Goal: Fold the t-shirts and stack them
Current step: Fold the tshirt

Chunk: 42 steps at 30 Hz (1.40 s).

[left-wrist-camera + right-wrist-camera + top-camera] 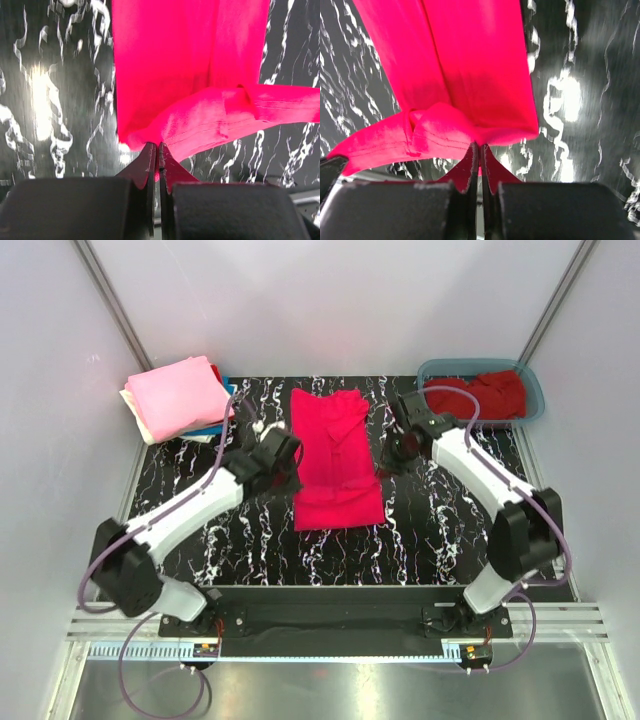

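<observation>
A: Red shirt [335, 455]; where?
B: Middle of the table [440, 530], laid out as a long strip; left gripper [157, 150] pinched tight on its left edge; right gripper [480, 149] pinched tight on its right edge.
A: Fold it how?
B: Lift both edges together, level; keep the cloth taut between; carry the held part over squarely onto the rest; then probably off to the stack [180, 400] at the far left corner.

Middle t-shirt [335, 460] lies at the centre of the table [430, 530], left gripper [158, 148] on its left edge, right gripper [480, 148] on its right; folded stack [180, 398] far-left corner, tub [535, 392] far-right, another shirt [480, 395] inside it
</observation>
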Motion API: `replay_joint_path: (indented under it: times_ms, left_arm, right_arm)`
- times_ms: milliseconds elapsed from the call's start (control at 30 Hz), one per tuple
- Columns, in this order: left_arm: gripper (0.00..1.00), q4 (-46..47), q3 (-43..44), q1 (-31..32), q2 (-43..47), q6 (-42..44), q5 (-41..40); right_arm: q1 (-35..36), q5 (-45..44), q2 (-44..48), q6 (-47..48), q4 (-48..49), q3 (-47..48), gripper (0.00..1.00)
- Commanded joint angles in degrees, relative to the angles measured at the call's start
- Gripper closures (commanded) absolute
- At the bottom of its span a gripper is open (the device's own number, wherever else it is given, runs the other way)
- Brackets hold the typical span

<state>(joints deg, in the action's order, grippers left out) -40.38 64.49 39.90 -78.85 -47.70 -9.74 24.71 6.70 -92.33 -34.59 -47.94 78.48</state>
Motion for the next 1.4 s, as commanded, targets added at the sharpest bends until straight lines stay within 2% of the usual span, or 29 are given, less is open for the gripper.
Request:
replay_joint_path:
  times_ms: [0, 333, 1367]
  left_arm:
    - [1.0, 1.27, 7.13, -2.63, -5.33, 7.61, 3.84]
    - [1.0, -0.84, 18.29, -8.69, -18.43, 13.6, 8.42]
    - [1.0, -1.37, 29.02, -15.2, -34.7, 18.52, 13.25]
  right_arm:
    - [-2.55, 0.33, -4.16, 4.0, -0.66, 6.67, 1.0]
    - [-6.25, 3.84, -16.02, 6.2, -1.63, 16.52, 1.0]
    - [-9.33, 10.26, -35.1, 7.78, -2.59, 32.35, 1.0]
